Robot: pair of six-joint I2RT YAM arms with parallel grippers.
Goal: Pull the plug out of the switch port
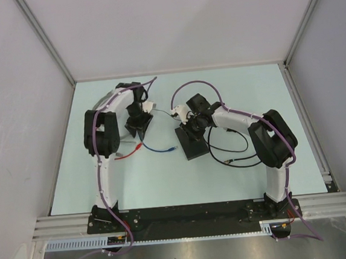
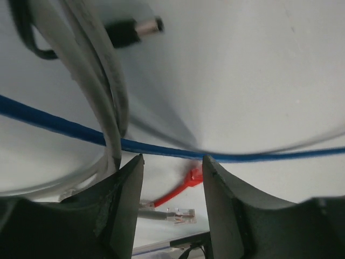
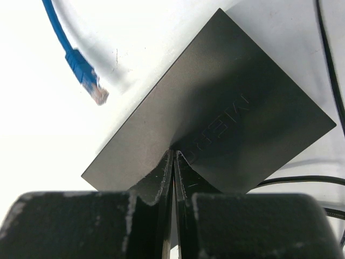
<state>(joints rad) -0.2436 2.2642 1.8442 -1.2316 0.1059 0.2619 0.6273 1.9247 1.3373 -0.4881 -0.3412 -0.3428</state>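
Black and flat, the switch [image 1: 196, 148] lies on the pale bench [image 1: 248, 92], a little right of the middle; its long side runs from near to far, and the far end leans a bit to the left; the port in its edge cannot be made out.

The blue plug [image 1: 173, 149] is out of the switch; it lies flat on the bench just beside the left edge of the box, not touching it; its clear tip points right, at the box, and its blue cable [image 1: 156, 149] runs away to the left.

In the right wrist view the plug [image 3: 86, 75] is apart from the switch [image 3: 226, 97].

The right pincer [image 1: 191, 128] is closed tight, finger against finger; its tips [image 3: 174, 156] press down on the top of the switch and grip nothing.

The left pincer [image 1: 139, 127] is over the cables to the left of the switch; its fingers [image 2: 121, 199] stand about half apart with nothing between them; the blue cable [image 2: 242, 157] runs across just past the tips.

A grey cable [image 2: 108, 108], a red plug [image 2: 191, 177] and a black round power plug [image 2: 135, 26] lie close by; a thin black cable [image 1: 233, 157] loops to the right of the switch.
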